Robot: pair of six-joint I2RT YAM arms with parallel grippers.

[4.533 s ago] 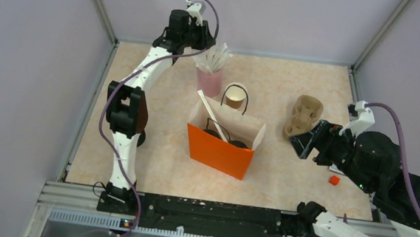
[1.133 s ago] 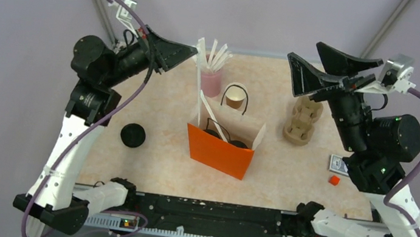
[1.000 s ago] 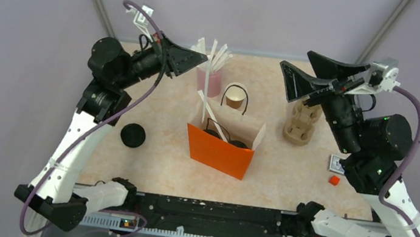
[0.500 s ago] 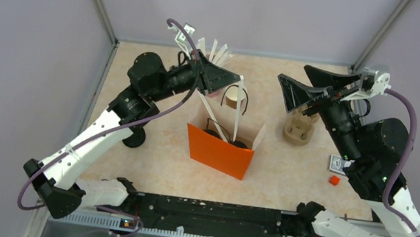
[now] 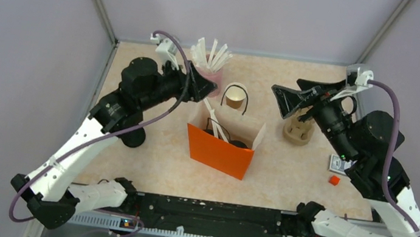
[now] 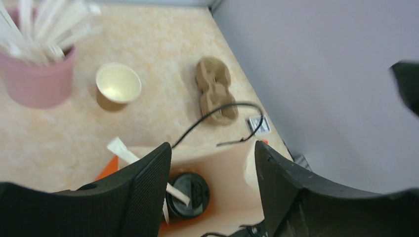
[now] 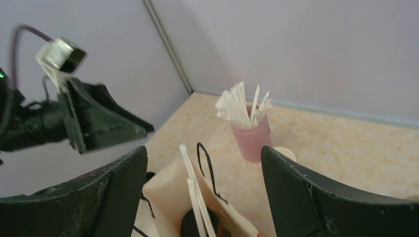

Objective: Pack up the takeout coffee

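Two lidded takeout coffee cups [image 5: 213,133] [image 5: 238,143] stand inside the orange bag [image 5: 218,154], with two white straws [image 5: 212,117] leaning among them. In the left wrist view one black lid [image 6: 190,195] shows with a straw [image 6: 123,149] across it. A third brown cup [image 5: 234,100] stands open behind the bag, and a loose black lid [image 5: 133,138] lies left of it. My left gripper [image 5: 208,86] hovers open and empty above the bag's left rear corner [image 6: 212,163]. My right gripper [image 5: 288,89] hangs open and empty to the bag's right rear [image 7: 205,168].
A pink cup of white straws [image 5: 210,74] stands behind the bag at the left. The tan pulp carrier [image 5: 299,129] lies under my right gripper. A small printed box [image 5: 339,165] and a red piece [image 5: 334,180] sit at the right edge. Walls close off three sides.
My left gripper, shut on a straw over the bag half a second ago, has opened and drawn back left; the straw now lies in the bag. The right gripper has drifted higher.
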